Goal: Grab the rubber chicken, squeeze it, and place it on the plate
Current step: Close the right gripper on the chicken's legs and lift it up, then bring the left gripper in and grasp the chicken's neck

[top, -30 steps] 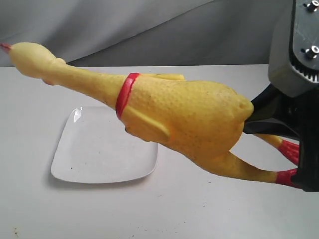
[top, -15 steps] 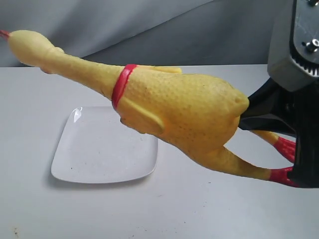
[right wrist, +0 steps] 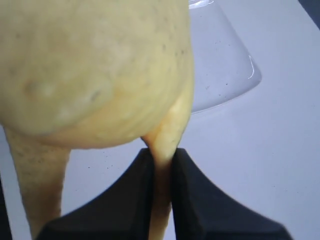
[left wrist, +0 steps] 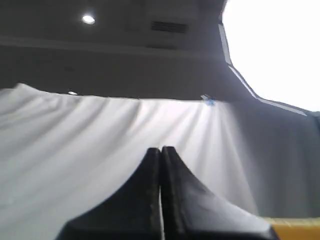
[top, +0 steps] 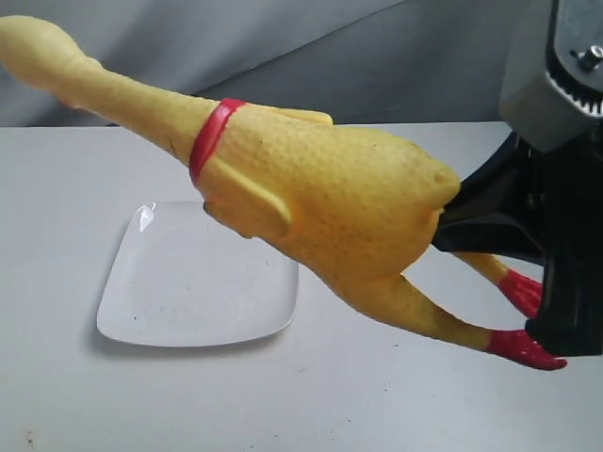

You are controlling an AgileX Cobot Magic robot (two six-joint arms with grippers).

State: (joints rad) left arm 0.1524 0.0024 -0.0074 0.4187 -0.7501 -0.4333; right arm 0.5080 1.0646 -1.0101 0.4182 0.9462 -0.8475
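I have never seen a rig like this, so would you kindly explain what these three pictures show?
This is a robot with two arms, each ending in a two-fingered gripper. The wide picture comes from a camera off the arms; the other two come from cameras on each wrist. A white table carries a square white plate. The right gripper is clamped on one leg of a yellow rubber chicken, holding it in the air; the chicken is not on the plate yet. The left gripper is shut on nothing and faces a pale backdrop cloth.

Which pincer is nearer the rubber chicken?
Right. The right pincer grips the rubber chicken by a leg; the left pincer, shut and empty, faces the backdrop cloth, apart from it.
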